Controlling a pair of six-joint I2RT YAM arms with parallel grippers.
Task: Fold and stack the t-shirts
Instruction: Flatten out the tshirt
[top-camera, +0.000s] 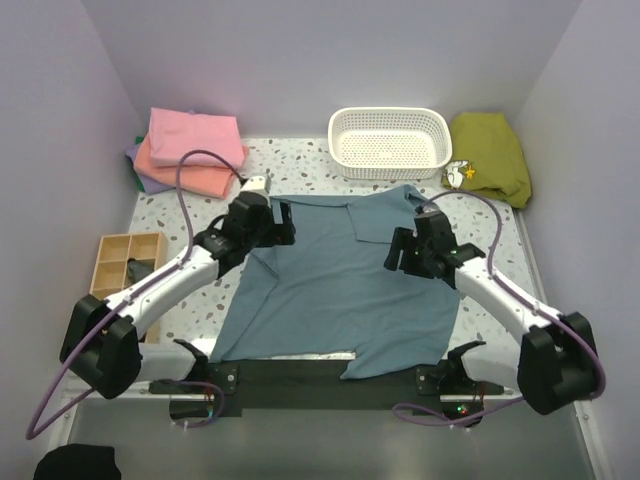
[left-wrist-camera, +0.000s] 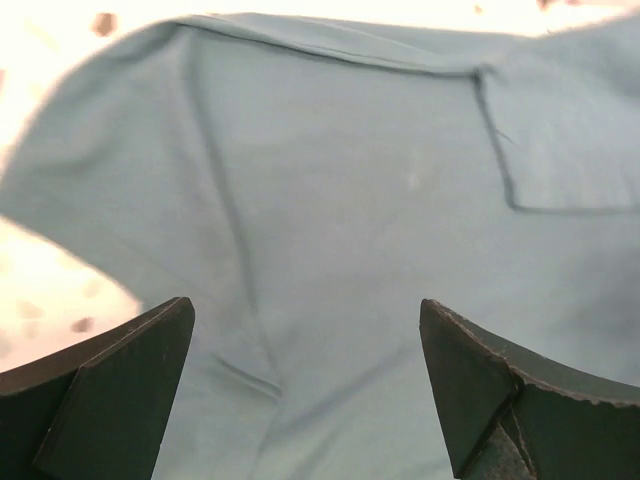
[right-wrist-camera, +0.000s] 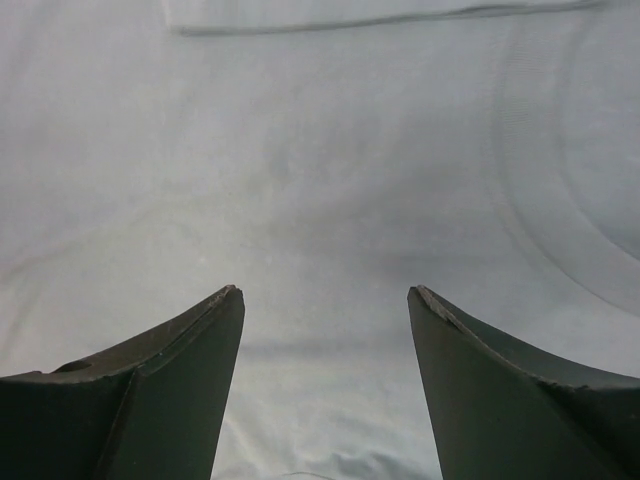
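- Two arms are over the blue-grey t-shirt (top-camera: 340, 290), which lies spread out in the middle of the speckled table (top-camera: 190, 215), one arm at each side of its far half.
- Left gripper (top-camera: 283, 222) is wide open with nothing in it. The wrist view just shows shirt fabric below and between the two fingers, plus a seam and a folded-over flap further up.
- Right gripper (top-camera: 398, 252) is open too, a fair bit of gap, nothing pinched. Its wrist view is basically all smooth blue-grey cloth under the fingers. Neither one is actually touching the fabric.
- The shirt's near hem laps onto the black strip (top-camera: 290, 385) at the near edge of the table.
- The other folded shirts (top-camera: 195, 150), pink on salmon-orange with lavender peeking out underneath, are piled in the far left corner, well apart from the blue one.
- White perforated basket (top-camera: 390, 140) sits at the far edge, an olive-green cloth (top-camera: 490, 155) to its right, and a wooden divided tray (top-camera: 130, 262) on the left side.
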